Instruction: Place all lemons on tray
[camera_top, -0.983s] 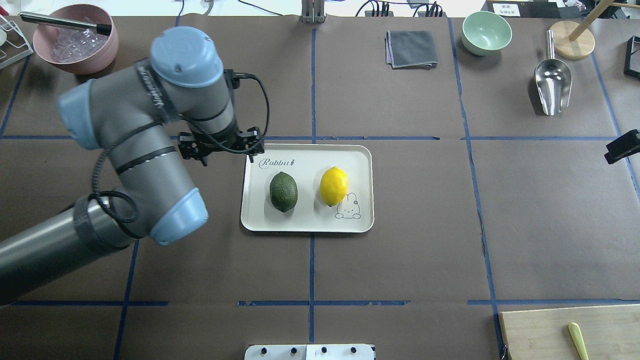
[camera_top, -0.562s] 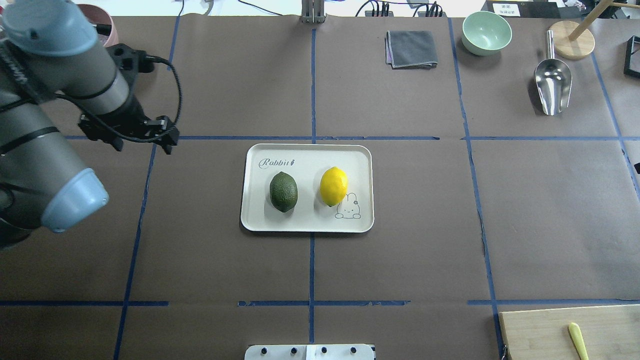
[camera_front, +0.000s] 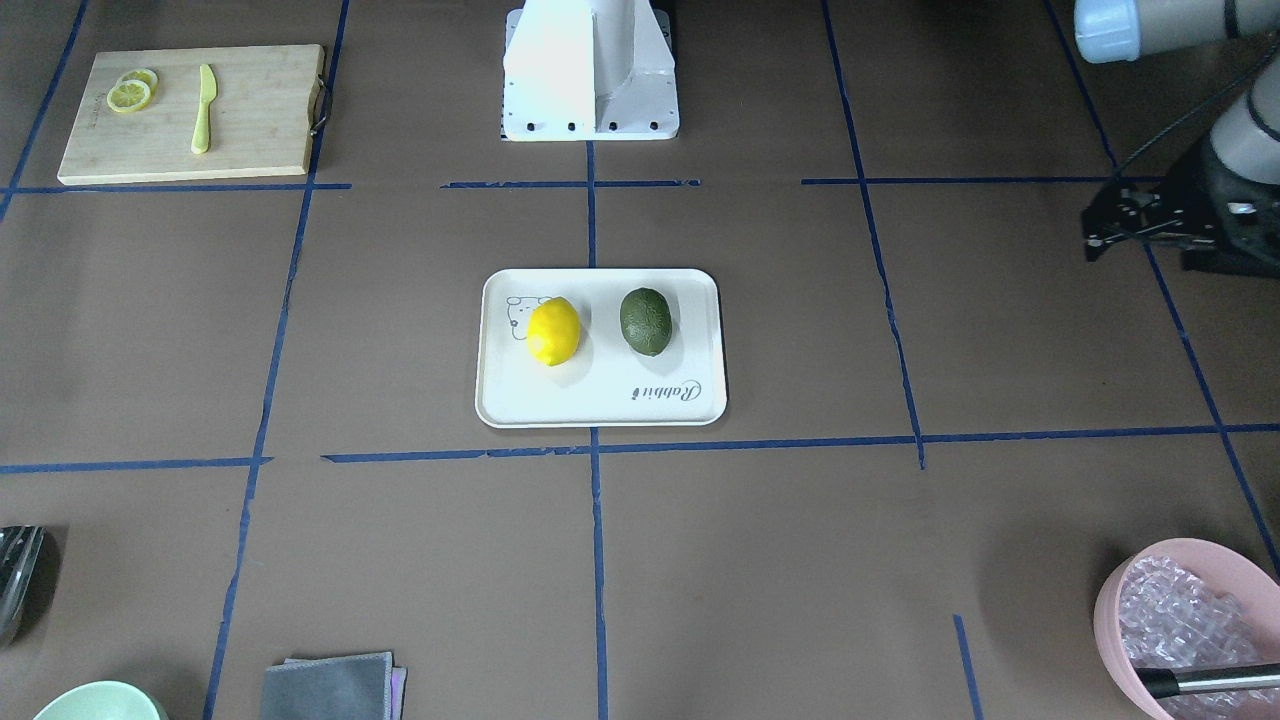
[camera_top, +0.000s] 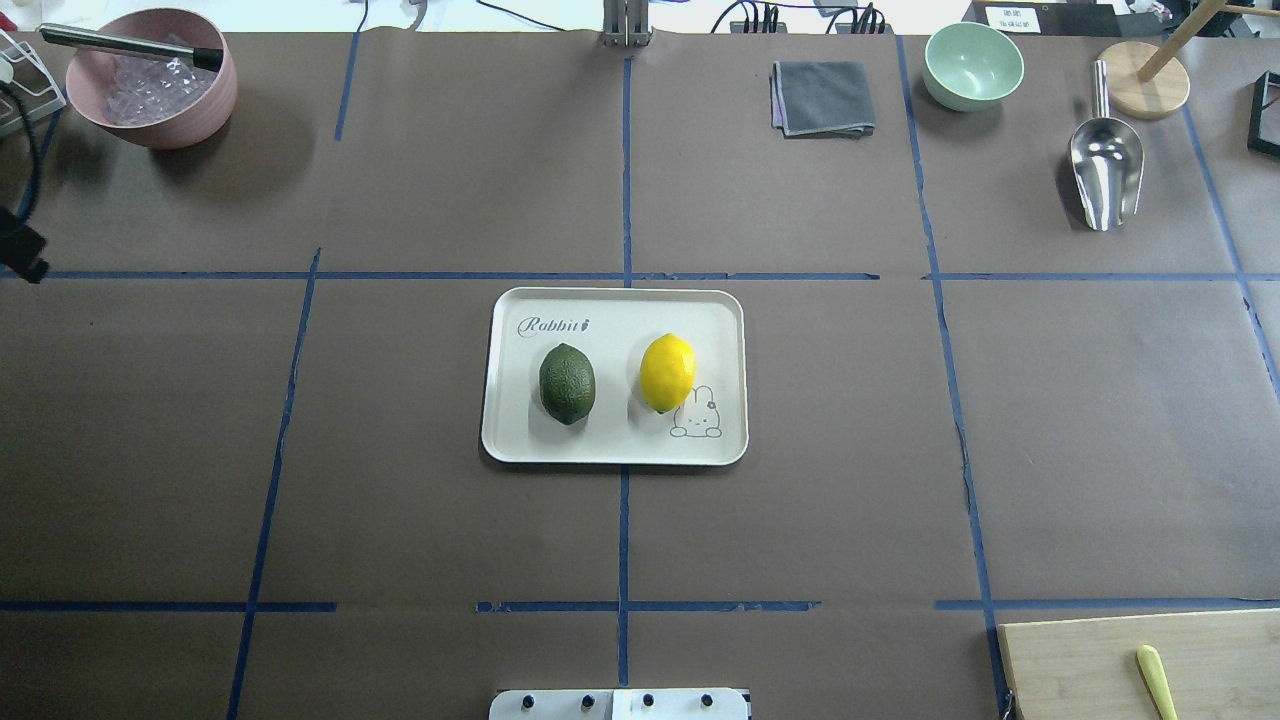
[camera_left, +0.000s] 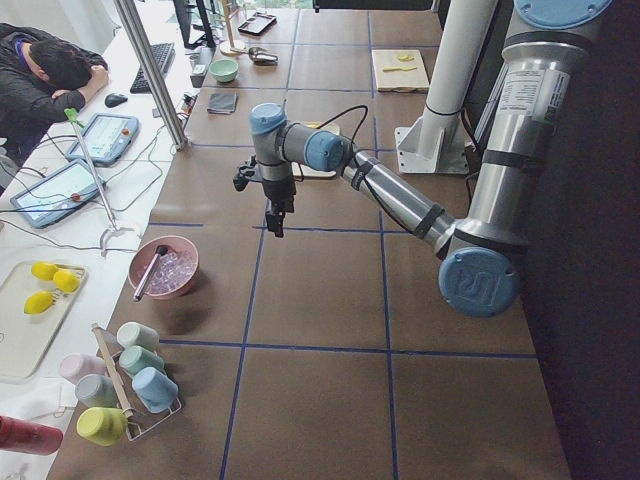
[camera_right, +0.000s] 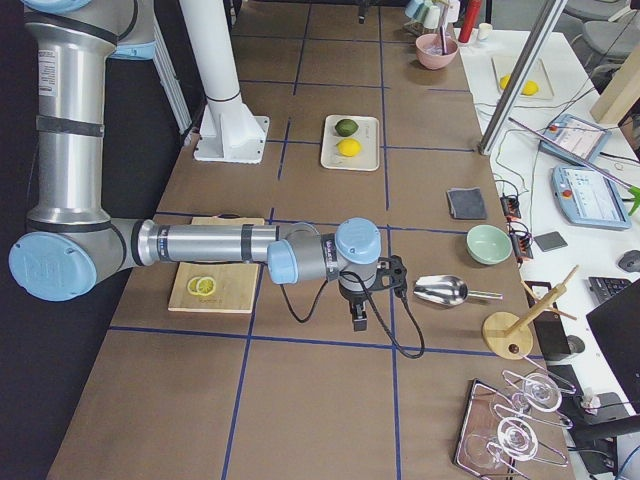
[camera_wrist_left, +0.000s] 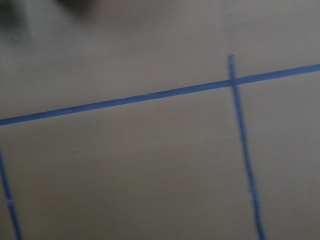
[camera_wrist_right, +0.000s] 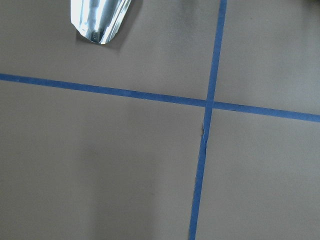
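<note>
- The dark green dimpled oval avocado (camera_top: 567, 383) and the bright yellow oval lemon (camera_top: 667, 372) both lie on the cream-white rectangular tray (camera_top: 610, 447); they sit side by side with long axes parallel.
- The left gripper (camera_left: 273, 222) hangs well apart from the tray, which lies toward the table's middle from it; its fingers are spread.
- The right gripper (camera_right: 360, 318) is equally distant on the opposite side; I cannot tell whether its fingers are spread.
- The task looks finished, so no reach is needed.

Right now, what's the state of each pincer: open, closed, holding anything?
Left pincer: open, holding nothing.
Right pincer: cannot tell, it shows only in the far side view.
</note>
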